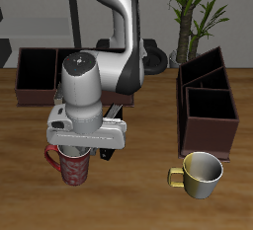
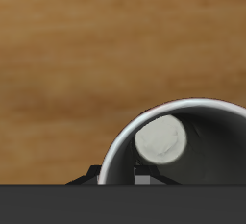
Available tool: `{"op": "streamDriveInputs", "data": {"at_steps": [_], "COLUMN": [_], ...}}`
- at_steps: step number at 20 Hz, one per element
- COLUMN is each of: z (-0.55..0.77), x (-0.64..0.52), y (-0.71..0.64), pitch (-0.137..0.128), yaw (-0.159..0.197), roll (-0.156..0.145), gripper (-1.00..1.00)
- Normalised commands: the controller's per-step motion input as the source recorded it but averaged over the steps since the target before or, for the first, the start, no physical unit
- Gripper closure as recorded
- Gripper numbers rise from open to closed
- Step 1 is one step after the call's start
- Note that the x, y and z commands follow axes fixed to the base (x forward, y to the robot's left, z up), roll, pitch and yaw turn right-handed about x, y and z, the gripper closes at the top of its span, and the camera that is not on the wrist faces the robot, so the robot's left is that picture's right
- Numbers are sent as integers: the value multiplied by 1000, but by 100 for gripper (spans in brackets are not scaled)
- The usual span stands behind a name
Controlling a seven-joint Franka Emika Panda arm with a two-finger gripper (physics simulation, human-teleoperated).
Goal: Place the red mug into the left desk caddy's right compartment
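Observation:
The red mug (image 1: 74, 167), speckled pale pink with a red handle, stands upright on the table near its front edge. My gripper (image 1: 77, 147) is right on top of it, with its fingertips hidden by the hand at the mug's rim. The wrist view shows the mug's pale rim (image 2: 144, 122) and grey inside very close. Small dark finger parts show on either side of the rim wall, and their closure is unclear. The right desk caddy (image 1: 182, 101) is dark reddish-brown and stands apart from the mug. Its large right compartment (image 1: 210, 108) is dark and empty.
A plain yellow-cream mug (image 1: 200, 173) stands near the front edge, just in front of the right desk caddy. A second, wide dark caddy (image 1: 40, 71) sits at the back of the table. A potted plant (image 1: 198, 12) stands behind the table.

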Motion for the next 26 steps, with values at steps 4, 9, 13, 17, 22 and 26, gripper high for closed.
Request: {"op": "streamDriveInputs", "data": {"at_steps": [4,9,13,17,22,26], "z": [1,323,741,423,538,691], "x": [-9,-43,-266,-233,-348,-457], "y": [45,88,62,-48,-135,-212], "pitch": [-1,-42,-92,-53,-66,-63], "yaw": [18,21,18,19,15,-5], "roll": [-4,7,-2,-9,-30,-43], "gripper": [100,100,100,100,100,100]}}
